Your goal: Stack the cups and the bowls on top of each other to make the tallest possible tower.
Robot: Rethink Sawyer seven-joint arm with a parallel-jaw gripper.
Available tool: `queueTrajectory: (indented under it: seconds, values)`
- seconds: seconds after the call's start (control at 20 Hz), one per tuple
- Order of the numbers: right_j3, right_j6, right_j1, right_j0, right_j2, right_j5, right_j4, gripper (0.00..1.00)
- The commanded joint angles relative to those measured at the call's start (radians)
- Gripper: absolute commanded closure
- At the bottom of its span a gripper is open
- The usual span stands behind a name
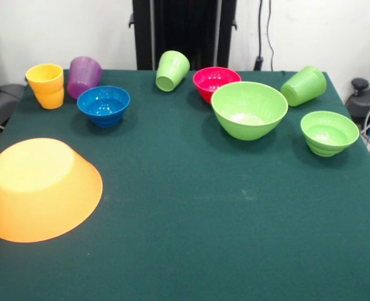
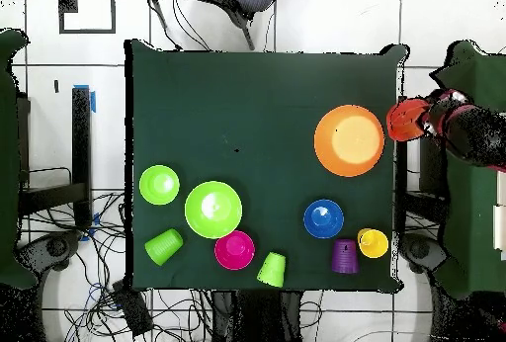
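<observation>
The gripper shows at the right edge of the overhead view. The huge orange bowl (image 1: 41, 188) (image 2: 349, 140) lies upside down near the table's edge. The large light green bowl (image 1: 249, 110) (image 2: 212, 209), the small green bowl (image 1: 329, 132) (image 2: 159, 184), the pink bowl (image 1: 216, 81) (image 2: 234, 250) and the blue bowl (image 1: 103, 105) (image 2: 323, 218) sit mouth up. The yellow cup (image 1: 46, 84) (image 2: 373, 243) stands upright next to the purple cup (image 1: 84, 76) (image 2: 344, 256). Two light green cups (image 1: 172, 70) (image 1: 303, 85) lie on their sides. Each piece sits unstacked on the cloth.
In the overhead view the robot's dark arm (image 2: 469, 132) reaches in from the right edge. A red-orange rounded thing (image 2: 406, 120), perhaps the red-orange bowl, is at its end, just off the table beside the orange bowl. Dark green cloth (image 1: 191, 238) covers the table. Cables lie around it.
</observation>
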Motion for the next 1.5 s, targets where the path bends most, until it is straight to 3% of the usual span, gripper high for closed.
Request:
queueTrajectory:
  seconds: [0.05, 0.65, 1.5]
  values:
    - [-0.009, -0.181, 0.060, 0.065, -0.068, -0.028, -0.053, 1.00]
    - [0.012, -0.161, 0.088, 0.076, -0.089, 0.006, -0.024, 1.00]
    - [-0.003, -0.087, 0.123, 0.120, -0.141, -0.059, -0.055, 1.00]
